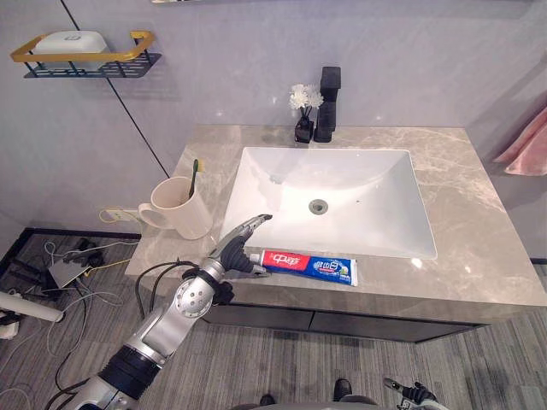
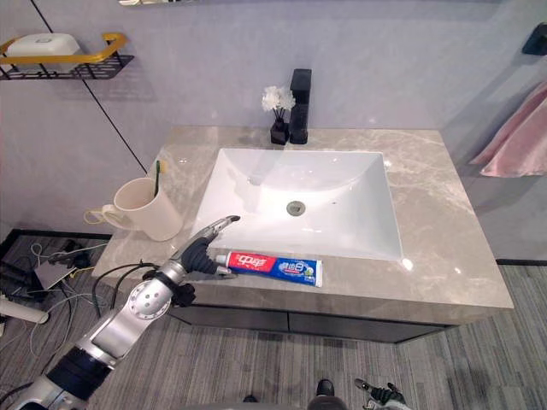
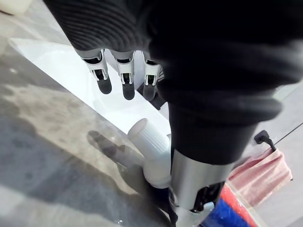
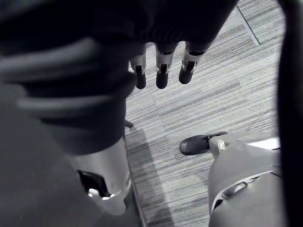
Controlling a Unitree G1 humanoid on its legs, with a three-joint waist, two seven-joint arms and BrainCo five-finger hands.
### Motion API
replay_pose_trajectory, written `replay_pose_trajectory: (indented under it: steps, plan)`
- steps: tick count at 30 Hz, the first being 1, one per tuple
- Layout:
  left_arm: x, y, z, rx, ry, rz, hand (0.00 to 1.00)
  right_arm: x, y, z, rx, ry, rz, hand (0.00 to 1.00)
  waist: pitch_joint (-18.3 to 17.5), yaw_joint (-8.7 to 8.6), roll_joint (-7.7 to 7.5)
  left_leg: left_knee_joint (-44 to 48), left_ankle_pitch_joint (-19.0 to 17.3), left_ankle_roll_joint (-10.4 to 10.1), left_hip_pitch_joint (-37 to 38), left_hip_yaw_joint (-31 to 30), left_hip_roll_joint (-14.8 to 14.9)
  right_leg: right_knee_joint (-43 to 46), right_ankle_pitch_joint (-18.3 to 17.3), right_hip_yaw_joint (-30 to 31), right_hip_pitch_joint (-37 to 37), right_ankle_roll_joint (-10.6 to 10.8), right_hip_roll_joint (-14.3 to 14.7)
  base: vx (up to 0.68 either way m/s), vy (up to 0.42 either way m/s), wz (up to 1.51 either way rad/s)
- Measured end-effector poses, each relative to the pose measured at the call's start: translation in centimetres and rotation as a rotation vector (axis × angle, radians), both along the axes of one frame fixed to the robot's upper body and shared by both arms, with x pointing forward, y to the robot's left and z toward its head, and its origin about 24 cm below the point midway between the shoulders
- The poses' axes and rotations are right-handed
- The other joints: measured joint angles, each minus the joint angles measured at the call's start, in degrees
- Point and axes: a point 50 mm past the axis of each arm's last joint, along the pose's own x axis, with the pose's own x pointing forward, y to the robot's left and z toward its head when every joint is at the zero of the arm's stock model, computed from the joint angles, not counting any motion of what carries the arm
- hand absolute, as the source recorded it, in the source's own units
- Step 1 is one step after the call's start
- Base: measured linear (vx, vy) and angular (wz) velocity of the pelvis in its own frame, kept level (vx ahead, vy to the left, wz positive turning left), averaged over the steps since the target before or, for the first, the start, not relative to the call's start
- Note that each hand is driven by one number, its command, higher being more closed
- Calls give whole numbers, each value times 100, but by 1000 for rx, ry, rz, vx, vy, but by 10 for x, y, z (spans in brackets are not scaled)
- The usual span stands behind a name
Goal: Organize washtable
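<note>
Open left hand (image 1: 232, 245) hovers over the cap end of the toothpaste tube (image 1: 312, 267). A clumsy close could skid it into the sink (image 1: 367, 179) beyond the fingers.

The toothpaste (image 1: 311, 267) bore white lettering on its red part and smaller print on its blue part, the lettering on the red reading 中华. No other writing was legible.

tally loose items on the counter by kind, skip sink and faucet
Mug: 1
Toothbrush: 1 (standing in the mug)
Toothpaste tube: 1
Flower vase: 1
Total: 4
</note>
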Motion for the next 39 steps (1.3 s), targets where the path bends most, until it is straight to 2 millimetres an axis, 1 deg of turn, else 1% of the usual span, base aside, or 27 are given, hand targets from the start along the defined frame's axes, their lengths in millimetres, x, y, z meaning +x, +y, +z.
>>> replay_pose_trajectory:
  steps: [6, 16, 22, 23, 27, 30, 33, 39]
  plan:
    - [5, -2, 7, 56, -41, -25, 0, 0, 0, 0, 0, 0, 1, 0, -2, -11, 3, 0, 0, 0, 0, 0, -3, -2, 2, 1, -1, 1, -2, 0, 0, 0]
    - [4, -18, 7, 76, -53, -100, 0, -1, 0, 0, -1, 0, 1, 0, -4, -41, 7, -6, 0, 0, -1, 6, -7, -18, 2, 6, -8, 2, -5, 0, 0, 0]
    - [3, -21, 6, 77, -54, -120, 0, -1, 0, 0, -1, 1, 0, 0, -4, -80, 8, -6, 0, 0, 0, 13, -6, -20, 5, 14, -11, 5, -4, 0, 0, 0]
    - [3, -21, 6, 80, -55, -123, 100, -1, 0, 0, -1, 1, 0, 0, -4, -89, 8, -6, 0, 0, 0, 12, -7, -20, 5, 14, -11, 5, -5, 0, 0, 0]
    - [3, -33, 8, 107, -75, -181, 100, 0, 0, 0, -2, -1, 1, 0, -4, -103, 9, -5, 0, 0, 1, 14, -11, -22, 12, 17, -9, 6, -9, 0, 0, 0]
    - [2, -36, 8, 118, -74, -210, 100, -1, 0, 0, -2, 1, 0, 0, -4, -146, 10, -5, 0, 0, 2, 20, -9, -23, 12, 24, -12, 6, -7, 0, 0, 0]
    - [8, -38, 12, 133, -91, -211, 100, 0, 0, 0, -2, -1, 0, 0, -4, -154, 13, -5, 0, 0, 6, 27, -7, -23, 13, 30, -11, 5, -5, 0, 0, 0]
    - [7, -40, 12, 130, -94, -226, 100, 0, 0, 0, -3, -3, -1, 0, -4, -175, 37, -7, 0, 0, 24, 42, -7, -24, 15, 44, 0, 4, -5, 0, 0, 0]
